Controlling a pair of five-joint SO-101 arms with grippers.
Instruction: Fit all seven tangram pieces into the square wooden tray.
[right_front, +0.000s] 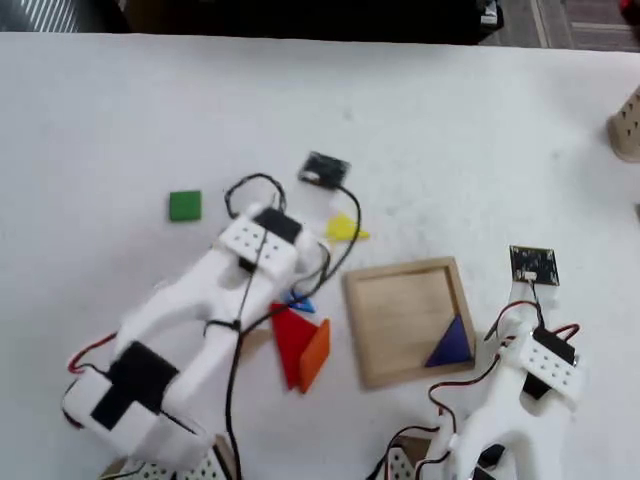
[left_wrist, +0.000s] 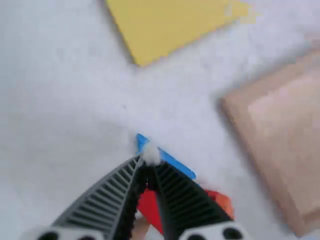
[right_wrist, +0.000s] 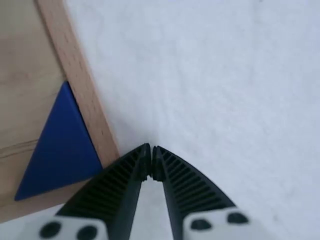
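A white table (right_front: 450, 120) is seen from above, with the square wooden tray (right_front: 400, 310) lying right of centre in the lower half of the frame. One dark blue triangle (right_front: 450, 343) is set inside the tray, in its lower right corner, against the rim. The other pieces in sight are left out on the table. A green square (right_front: 185, 205) is found well apart from the tray, in the left half of the frame. A yellow piece (right_front: 345, 229) lies above the tray's upper left corner, near it but not touching. A red triangle (right_front: 289, 340) and an orange piece (right_front: 316, 352) are laid side by side, touching, just left of the tray. A light blue piece (right_front: 300, 303) is partly covered by the left arm (right_front: 190, 300) just above them.

The left arm is stretched from the lower left corner toward the centre. In its wrist view the left gripper (left_wrist: 149, 165) is shown with its fingers pressed together, the tips at the edge of the light blue piece. Whether that piece is pinched or merely touched cannot be made out.

The right arm (right_front: 510, 400) is placed at the lower right. The right gripper (right_wrist: 151, 161) is closed on nothing and held over bare table just beside the tray's outer rim, near the dark blue triangle. A beige object (right_front: 628, 125) is cut off by the right edge of the frame.
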